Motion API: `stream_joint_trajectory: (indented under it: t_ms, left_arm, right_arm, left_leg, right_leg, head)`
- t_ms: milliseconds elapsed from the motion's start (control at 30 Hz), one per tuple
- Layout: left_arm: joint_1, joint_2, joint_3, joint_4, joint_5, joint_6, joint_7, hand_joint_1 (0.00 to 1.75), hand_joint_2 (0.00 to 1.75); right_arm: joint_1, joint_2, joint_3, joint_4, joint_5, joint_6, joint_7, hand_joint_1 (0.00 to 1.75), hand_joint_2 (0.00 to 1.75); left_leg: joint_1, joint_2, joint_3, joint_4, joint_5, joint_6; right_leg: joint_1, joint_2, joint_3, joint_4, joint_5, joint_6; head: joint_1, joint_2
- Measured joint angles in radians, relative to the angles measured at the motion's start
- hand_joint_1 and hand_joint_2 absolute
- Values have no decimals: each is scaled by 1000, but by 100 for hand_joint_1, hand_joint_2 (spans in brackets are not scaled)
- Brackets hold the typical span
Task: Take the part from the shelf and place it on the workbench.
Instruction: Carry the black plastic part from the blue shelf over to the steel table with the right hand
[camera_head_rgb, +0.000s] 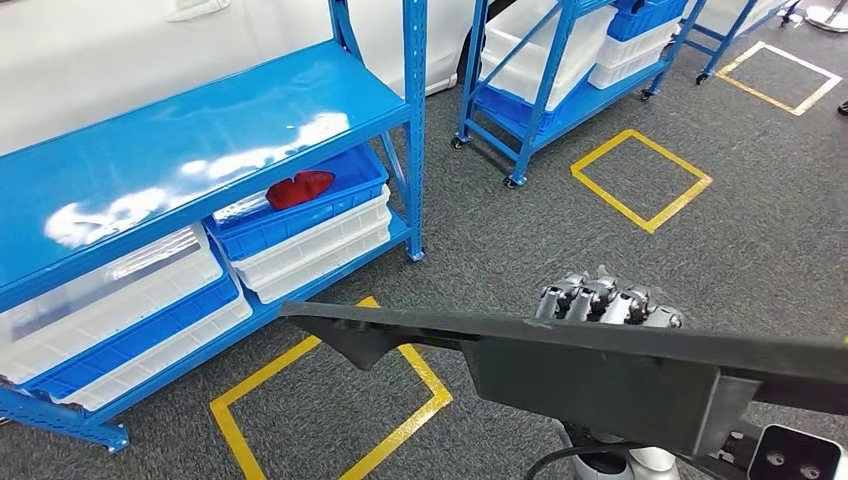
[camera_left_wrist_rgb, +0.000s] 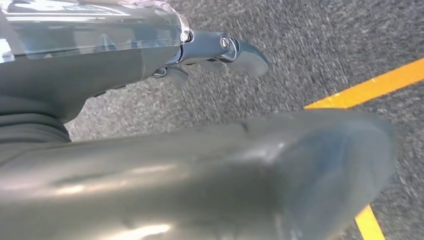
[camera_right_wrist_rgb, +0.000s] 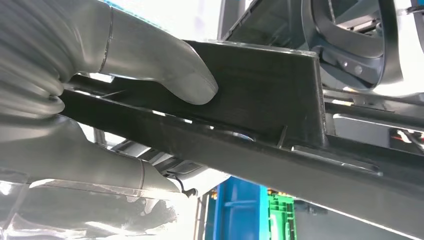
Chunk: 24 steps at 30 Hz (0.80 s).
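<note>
**Right robot hand carrying the long black part above the floor**

The right robot hand is clamped on the part, a long, flat black piece lying across the lower head view. Its fingers curl over the far edge there. In the right wrist view the thick grey thumb presses on the part's dark face, with more of the right robot hand wrapped beneath the bar.

The left robot hand hangs over the grey carpet beside a yellow floor line; its fingers look loosely extended and hold nothing.

The part is off the shelf, held in the air over a yellow floor square. To the left stands the blue shelf, with stacked blue and white bins on its lower level; a red object lies in the top blue bin. A second blue rack on wheels stands farther off, near another yellow square.
</note>
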Motion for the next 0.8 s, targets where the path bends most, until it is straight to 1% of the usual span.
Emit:
stream_joint_trajectory:
  t_ms: [33, 67, 100, 133, 167, 200, 233, 267, 300, 333, 367, 400, 433, 467, 533, 667, 700, 733, 767, 800]
  left_arm:
    - [-1, 2, 0, 0, -1, 1, 6, 0, 0]
    - [-2, 4, 0, -1, -1, 2, 12, 0, 0]
    - [-1, 6, 0, -1, 0, 4, 16, 0, 0]
    - [2, 10, 1, -2, 2, 8, 20, 0, 0]
    - [4, 13, 1, -2, 4, 12, 22, 0, 0]
    - [6, 16, 2, -3, 5, 16, 23, 0, 0]
    - [6, 20, 4, -4, 6, 19, 23, 0, 0]
    - [6, 22, 5, -6, 6, 21, 23, 0, 0]
    - [5, 24, 6, -7, 6, 21, 24, 0, 0]
    - [5, 25, 7, -9, 7, 21, 24, 0, 0]
    - [5, 26, 8, -9, 8, 21, 26, 0, 0]
    - [6, 27, 8, -9, 10, 22, 29, 0, 0]
    - [7, 27, 10, -10, 11, 22, 32, 0, 0]
    - [7, 27, 11, -10, 12, 23, 34, 0, 0]
    - [7, 28, 12, -10, 12, 24, 37, 0, 0]
    - [7, 28, 12, -10, 12, 24, 37, 0, 0]
    - [6, 28, 13, -10, 12, 24, 37, 0, 0]
    - [5, 28, 13, -10, 12, 24, 37, 0, 0]
    - [5, 28, 14, -10, 12, 24, 37, 0, 0]
    - [7, 29, 17, -10, 13, 24, 38, 0, 0]
  right_arm:
    - [3, 0, -1, -2, 0, 2, 0, 175, 175]
    - [6, 0, -3, -3, -1, 8, 0, 175, 175]
    - [8, 1, -5, -4, -2, 16, 0, 175, 175]
    - [10, 1, -7, -3, -4, 24, 0, 175, 175]
    - [12, 2, -9, -2, -5, 32, 0, 175, 175]
    - [14, 4, -12, 0, -7, 37, 0, 175, 175]
    - [16, 5, -16, 3, -8, 43, 0, 175, 175]
    - [17, 7, -20, 5, -9, 47, 0, 175, 175]
    - [18, 9, -25, 6, -9, 51, 0, 175, 175]
    - [18, 10, -30, 7, -8, 54, 0, 175, 175]
    - [20, 12, -34, 7, -5, 57, 0, 175, 175]
    - [22, 15, -37, 7, -3, 59, 0, 175, 175]
    - [25, 17, -41, 7, -1, 61, 0, 175, 175]
    - [29, 19, -45, 7, -1, 62, 0, 175, 175]
    - [34, 21, -51, 7, 0, 64, 0, 175, 175]
    - [35, 21, -52, 7, 0, 64, 0, 175, 175]
    - [36, 22, -53, 6, 0, 65, 0, 175, 175]
    - [38, 23, -54, 6, 0, 65, 0, 175, 175]
    - [39, 25, -56, 5, 0, 66, 0, 175, 175]
    - [42, 29, -58, 5, 3, 67, 0, 175, 175]
  left_leg:
    - [1, 10, 2, -5, 3, 6]
    - [2, 22, 3, -9, 6, 12]
    - [3, 34, 5, -12, 7, 16]
    - [2, 46, 5, -13, 7, 18]
    - [1, 59, 5, -13, 5, 20]
    - [0, 72, 5, -13, 4, 19]
    - [0, 84, 5, -13, 3, 19]
    - [0, 95, 7, -12, 1, 17]
    - [0, 105, 10, -13, -1, 15]
    - [0, 114, 14, -13, -3, 12]
    - [-2, 122, 17, -13, -6, 7]
    - [-3, 130, 20, -13, -9, 2]
    - [-4, 139, 23, -14, -11, -3]
    - [-5, 147, 26, -16, -13, -8]
    - [-4, 158, 30, -19, -14, -13]
    - [-4, 161, 31, -21, -14, -14]
    - [-4, 158, 32, -20, -16, -17]
    - [-3, 152, 34, -18, -19, -20]
    - [-2, 130, 27, 5, -37, -23]
    - [-1, 101, -8, 82, -76, -26]
  right_leg:
    - [1, -13, -4, 6, -4, 6]
    - [1, -37, -16, 31, -20, 12]
    - [0, -66, -37, 75, -45, 17]
    - [-2, -91, -69, 138, -76, 23]
    - [-5, -105, -104, 206, -105, 28]
    - [-9, -110, -129, 255, -119, 31]
    - [-12, -114, -138, 271, -115, 33]
    - [-13, -118, -125, 246, -94, 33]
    - [-13, -128, -93, 186, -61, 30]
    - [-9, -151, -53, 112, -33, 24]
    - [-3, -174, -20, 49, -14, 16]
    - [3, -190, 1, 8, -5, 7]
    - [9, -198, 8, -9, -6, -1]
    - [12, -190, 7, -9, -7, -6]
    - [13, -177, 4, -8, -8, -11]
    - [13, -174, 4, -9, -8, -12]
    - [9, -168, 8, -14, -4, -15]
    - [6, -162, 11, -20, -1, -18]
    - [2, -152, 16, -27, 3, -23]
    - [0, -133, 21, -33, 7, -30]
  head:
    - [0, 0]
    - [0, 0]
    - [0, 0]
    - [0, 0]
    - [0, 0]
    - [0, 0]
    - [0, 0]
    - [0, 0]
    - [0, 0]
    - [0, 0]
    - [0, 0]
    - [0, 0]
    - [0, 0]
    - [0, 0]
    - [0, 0]
    - [0, 0]
    - [0, 0]
    - [0, 0]
    - [0, 0]
    - [0, 0]
